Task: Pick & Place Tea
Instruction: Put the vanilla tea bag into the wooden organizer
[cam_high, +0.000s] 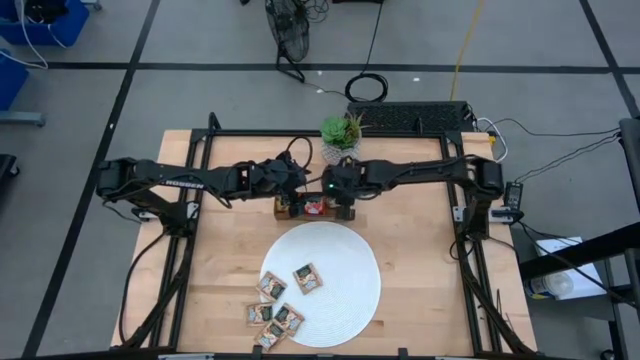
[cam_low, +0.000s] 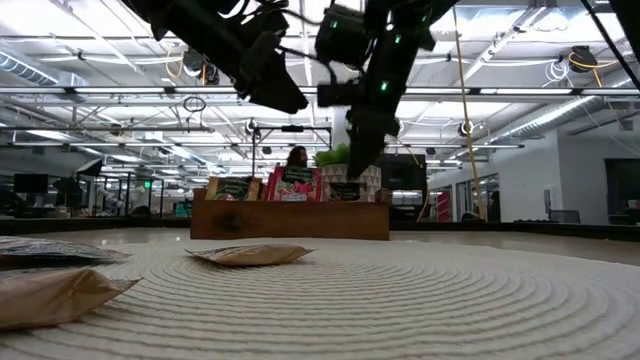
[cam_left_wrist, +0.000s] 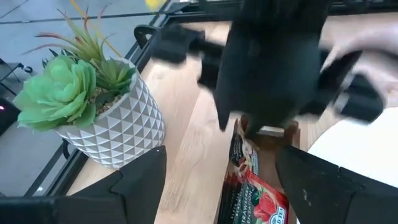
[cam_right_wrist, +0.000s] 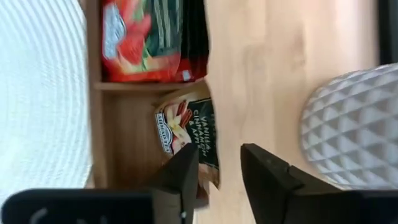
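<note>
lab/workshop hall | ceiling trusses (cam_low: 520, 95) | taped concrete floor (cam_high: 90, 90)

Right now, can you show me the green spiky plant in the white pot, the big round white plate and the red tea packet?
green succulent plant in its white patterned pot (cam_left_wrist: 62, 93): left wrist view, leaves.
large round white plate (cam_high: 345, 285): high view, bare part.
red tea sachet (cam_right_wrist: 140, 40): right wrist view, printed face.

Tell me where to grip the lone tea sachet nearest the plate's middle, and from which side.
That sachet lies flat on the plate, apart from the others, so come straight down from above. The low view shows its edges slightly lifted. Pinching across a raised edge or corner probably works best, since a flat face offers no purchase.
</note>
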